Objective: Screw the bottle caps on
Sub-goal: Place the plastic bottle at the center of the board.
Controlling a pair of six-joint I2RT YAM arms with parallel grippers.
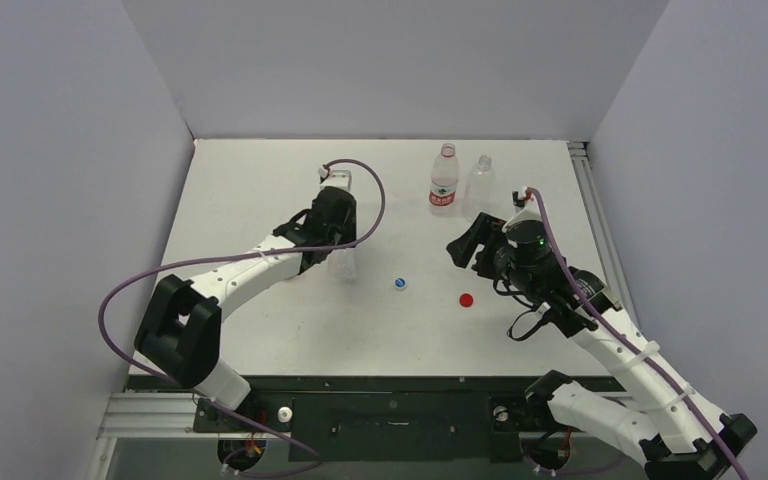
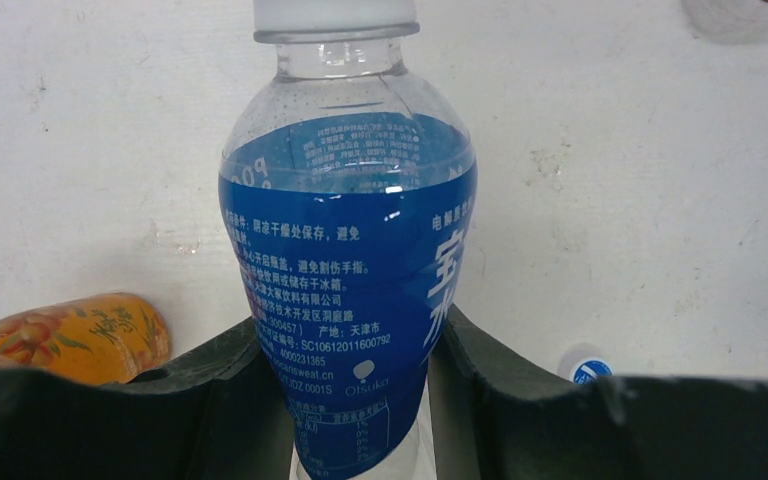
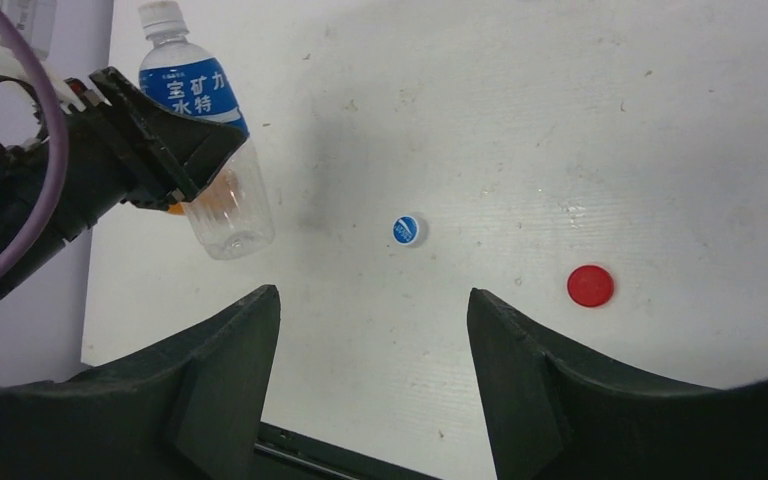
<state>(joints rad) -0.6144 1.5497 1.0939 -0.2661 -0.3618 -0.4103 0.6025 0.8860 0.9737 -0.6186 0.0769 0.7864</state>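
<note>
Your left gripper (image 2: 360,335) clamps the blue bottle (image 2: 350,230) to steady it. Your right gripper (image 3: 373,310) gapes empty, facing caps (image 3: 407,230) near it.

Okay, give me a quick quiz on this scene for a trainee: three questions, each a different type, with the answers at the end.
1. True or false: the right gripper is shut.
2. Multiple choice: what does the left gripper hold? A) the blue-labelled bottle B) a sponge C) nothing
3. Fill in: in the top view, two loose caps lie on the table, the blue-and-white cap and the ___ one.

Key
1. False: its jaws stand open and empty.
2. A
3. Red: the red cap.
</note>
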